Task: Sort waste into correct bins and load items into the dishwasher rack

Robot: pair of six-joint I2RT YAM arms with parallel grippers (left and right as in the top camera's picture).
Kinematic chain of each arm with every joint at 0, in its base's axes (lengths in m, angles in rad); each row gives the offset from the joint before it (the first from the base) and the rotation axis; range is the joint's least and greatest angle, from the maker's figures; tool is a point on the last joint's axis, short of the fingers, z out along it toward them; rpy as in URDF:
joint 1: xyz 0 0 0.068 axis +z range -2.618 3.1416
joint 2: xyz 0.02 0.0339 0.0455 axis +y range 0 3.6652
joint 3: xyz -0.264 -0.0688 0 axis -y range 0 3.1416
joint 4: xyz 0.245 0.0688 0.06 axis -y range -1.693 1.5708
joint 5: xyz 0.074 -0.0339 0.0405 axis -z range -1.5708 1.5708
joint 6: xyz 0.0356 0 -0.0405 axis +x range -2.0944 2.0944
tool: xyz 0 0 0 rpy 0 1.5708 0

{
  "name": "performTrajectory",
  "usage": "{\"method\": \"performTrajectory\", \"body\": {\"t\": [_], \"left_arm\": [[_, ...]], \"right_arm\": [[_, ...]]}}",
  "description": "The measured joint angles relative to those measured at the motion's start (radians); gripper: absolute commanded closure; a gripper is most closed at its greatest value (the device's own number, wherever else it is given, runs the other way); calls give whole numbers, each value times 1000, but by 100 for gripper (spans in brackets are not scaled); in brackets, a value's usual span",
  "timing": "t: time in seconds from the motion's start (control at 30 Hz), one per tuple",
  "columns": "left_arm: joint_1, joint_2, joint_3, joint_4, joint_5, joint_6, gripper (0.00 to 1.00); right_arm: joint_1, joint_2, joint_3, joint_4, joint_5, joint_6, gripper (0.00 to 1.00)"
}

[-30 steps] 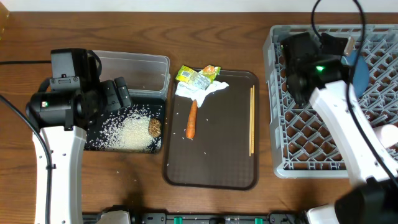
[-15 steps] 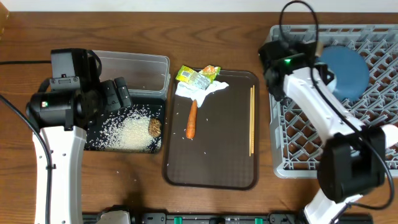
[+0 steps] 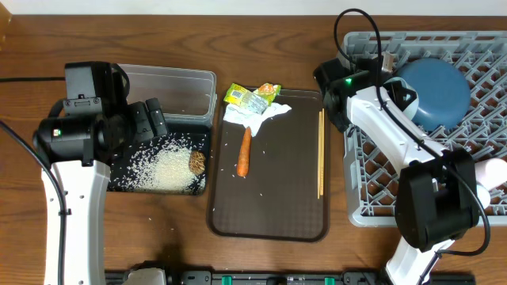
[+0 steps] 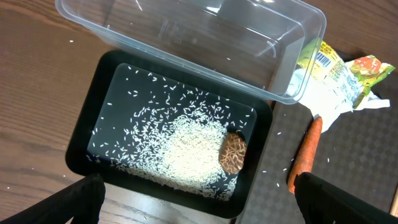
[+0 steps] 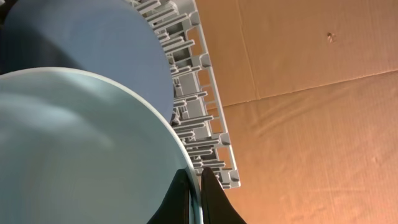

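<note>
**A:** How is the plate seen, and where?

**B:** A large, round, dark-blue plate (image 3: 434, 95) is found in the grey dishwasher rack (image 3: 380, 178), toward 12 o'clock of the rack in the overhead view. From the right wrist only part of it is framed. A pale blue curved rim is seen close up, with a darker blue surface above it. Whether it lies flat or leans cannot be told.

**A:** And the hands?

**B:** The right gripper (image 5: 195, 180) is seen pinched together on the thin rim of a separate pale blue dish. Its fingers are partly seen in the overhead view. The left gripper (image 4: 199, 186) is held spread wide, with nothing between the fingers, above the black bin (image 4: 81, 124). White rice grains (image 4: 186, 146) and a brown lump (image 4: 233, 154) are seen lying in that bin. The clear tub (image 4: 186, 31) is set against the bin at 12 o'clock.

**A:** Can any writing be read?

**B:** A barcode is made out on the green-yellow wrappers (image 4: 314, 59), but no words are legible. The wrappers are heaped with the white napkin (image 3: 261, 115) at 12 o'clock on the dark-brown tray (image 3: 269, 214). The carrot (image 3: 244, 152) is laid at 6 o'clock of them, and the chopsticks (image 3: 320, 154) along the tray's 3 o'clock side.

**A:** What is cut off?

**B:** The rack is clipped by the frame at 3 o'clock. A pale round vessel (image 3: 493, 170) there is only partly shown and cannot be named.
</note>
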Motion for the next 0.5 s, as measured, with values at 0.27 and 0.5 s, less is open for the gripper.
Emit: {"method": "performTrajectory", "body": {"t": [0.27, 0.5], "left_arm": [[0, 0, 0, 0, 0, 0, 2], [0, 0, 0, 0, 0, 0, 2]], "right_arm": [[0, -27, 0, 2, 90, -61, 99], [11, -30, 0, 3, 97, -89, 99]]}}
